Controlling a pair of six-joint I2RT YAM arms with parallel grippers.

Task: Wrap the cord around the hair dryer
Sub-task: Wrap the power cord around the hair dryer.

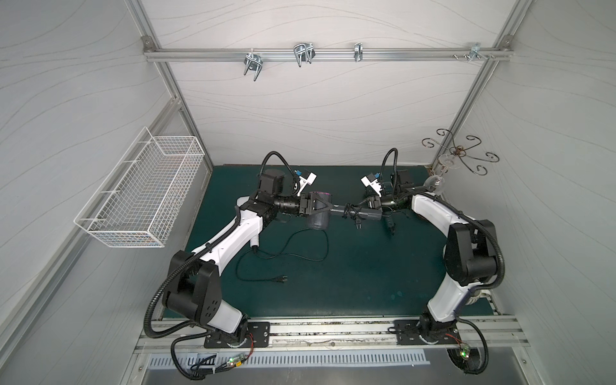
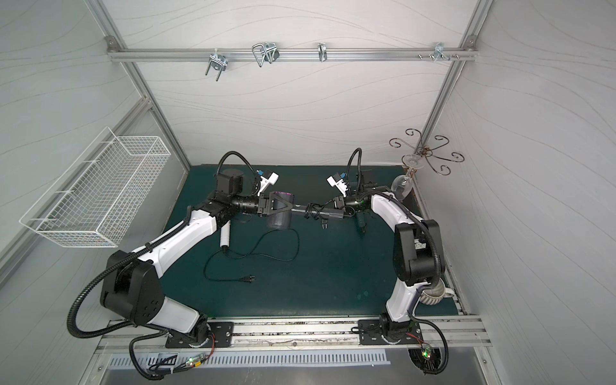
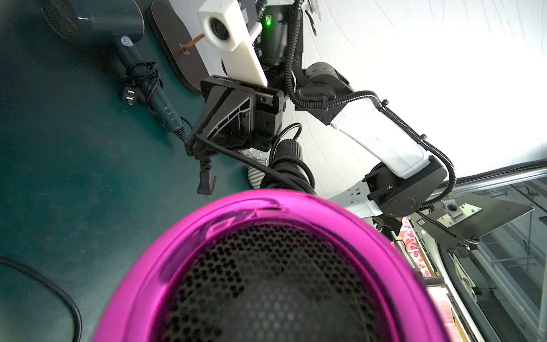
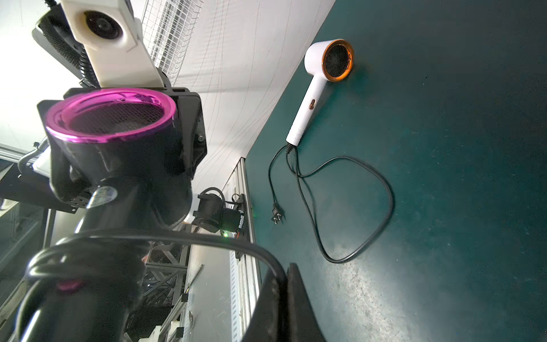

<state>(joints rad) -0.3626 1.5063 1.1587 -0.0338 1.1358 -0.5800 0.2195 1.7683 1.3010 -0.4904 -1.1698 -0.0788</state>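
The hair dryer (image 1: 316, 221) is dark, with a magenta ring (image 4: 112, 136) on its rear end. My left gripper (image 1: 330, 208) is shut on its head and holds it above the green mat (image 1: 350, 283), the handle (image 4: 100, 222) pointing toward the right arm. In the left wrist view the ring (image 3: 177, 237) fills the foreground and hides my own fingers. The black cord (image 4: 207, 240) is coiled round the handle, then runs into my right gripper (image 4: 288, 268), which is shut on it. A plug (image 3: 207, 180) dangles beside that gripper (image 3: 192, 140).
A white hair dryer (image 4: 331, 59) lies on the mat under the left forearm, its cord (image 4: 370, 183) loose in loops. A grey-teal dryer (image 3: 97, 17) with a wound cord lies by the glass rack's wooden base (image 3: 177, 44). A wire basket (image 1: 140, 193) hangs on the left wall.
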